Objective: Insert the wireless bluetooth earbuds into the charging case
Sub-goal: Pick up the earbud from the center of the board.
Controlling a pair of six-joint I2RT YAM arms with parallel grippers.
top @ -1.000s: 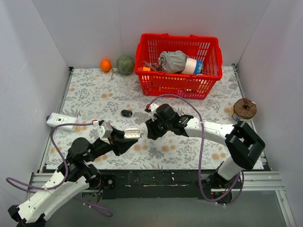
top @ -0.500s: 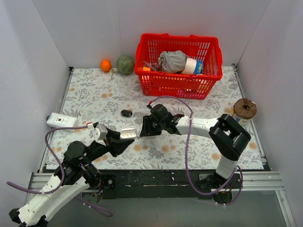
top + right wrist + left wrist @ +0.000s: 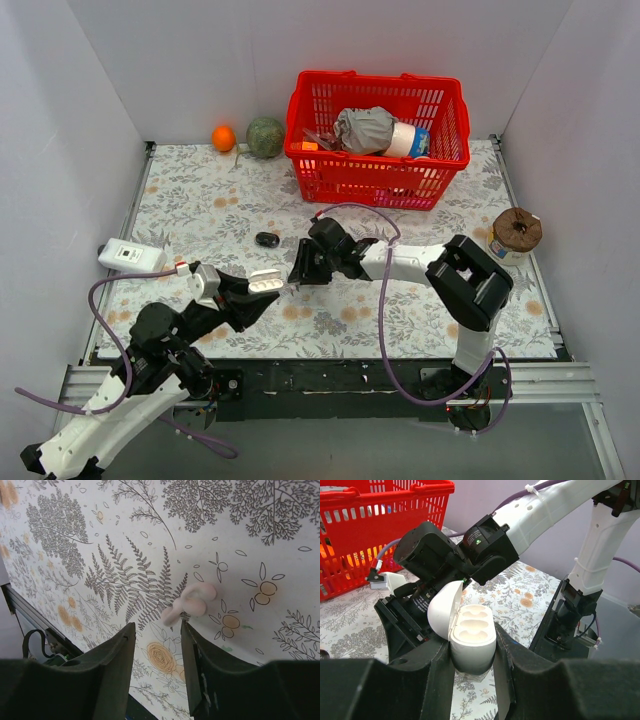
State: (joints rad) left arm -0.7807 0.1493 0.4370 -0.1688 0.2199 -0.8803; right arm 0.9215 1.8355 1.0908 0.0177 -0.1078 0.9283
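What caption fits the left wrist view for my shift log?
Left fingers clamp the open white charging case, wells empty, with the right arm close behind and the red basket beyond.

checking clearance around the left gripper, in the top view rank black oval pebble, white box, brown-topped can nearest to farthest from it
1. black oval pebble, just beyond the left gripper
2. white box, at the left edge
3. brown-topped can, far right

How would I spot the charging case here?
Look in front of the red basket. There the left gripper holds the charging case: a white shell with its lid open, unlike the small black oval beyond it.
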